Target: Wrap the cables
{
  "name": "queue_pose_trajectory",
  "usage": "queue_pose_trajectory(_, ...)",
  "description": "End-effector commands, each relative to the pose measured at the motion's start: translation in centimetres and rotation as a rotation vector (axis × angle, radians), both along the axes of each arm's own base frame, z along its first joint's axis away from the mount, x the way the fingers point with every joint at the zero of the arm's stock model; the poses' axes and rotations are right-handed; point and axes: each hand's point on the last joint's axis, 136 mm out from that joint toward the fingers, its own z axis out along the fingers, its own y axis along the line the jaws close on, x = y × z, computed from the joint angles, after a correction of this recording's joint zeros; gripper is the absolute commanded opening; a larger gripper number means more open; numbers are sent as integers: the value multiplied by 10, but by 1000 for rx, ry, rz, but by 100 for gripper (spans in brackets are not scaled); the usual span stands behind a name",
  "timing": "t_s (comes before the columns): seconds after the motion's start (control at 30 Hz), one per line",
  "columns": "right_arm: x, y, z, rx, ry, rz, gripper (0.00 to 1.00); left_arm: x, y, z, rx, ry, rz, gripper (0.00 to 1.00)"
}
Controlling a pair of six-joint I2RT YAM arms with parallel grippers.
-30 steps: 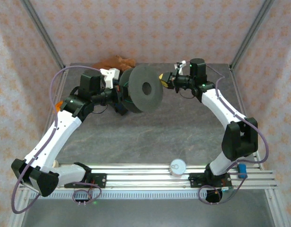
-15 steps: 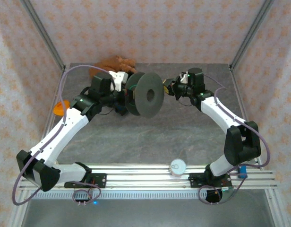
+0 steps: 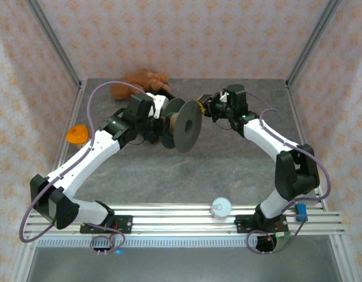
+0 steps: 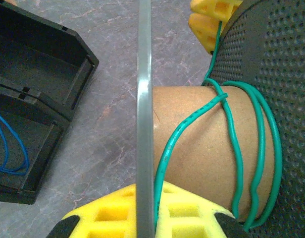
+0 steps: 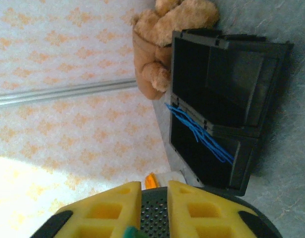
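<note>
Swung toward mid-frame, your left gripper (image 4: 147,210) clamps the spool (image 3: 185,124) steady for winding green cable (image 4: 261,148); whether the right gripper (image 5: 154,191) pinches is unclear.

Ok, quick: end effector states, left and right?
Left end effector: closed on the spool, at its flange.
Right end effector: fingers slightly apart, green cable between them; whether it grips cannot be told.

Glossy green cable (image 4: 192,119), matt cardboard core (image 4: 202,163), grey plastic flange (image 4: 144,99)
</note>
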Motion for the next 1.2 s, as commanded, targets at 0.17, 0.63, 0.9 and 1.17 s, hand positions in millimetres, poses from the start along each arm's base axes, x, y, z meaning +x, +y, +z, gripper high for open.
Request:
queue_pose_trajectory(0.17, -31, 30, 55, -113, -174, 254, 21, -2, -12, -1, 45, 10, -82, 0)
queue_pose_trajectory(0.63, -55, 38, 63, -284, -246, 427, 0, 4, -14, 0, 65, 35, -86, 0)
queue_pose_trajectory(0.9, -57, 25, 69, -364, -273, 368, 9, 8, -8, 1, 86, 16, -47, 0)
queue_pose_trajectory(1.17, -68, 6, 78, -405, -301, 318, 34, 12, 13, 16, 121, -106, 40, 0)
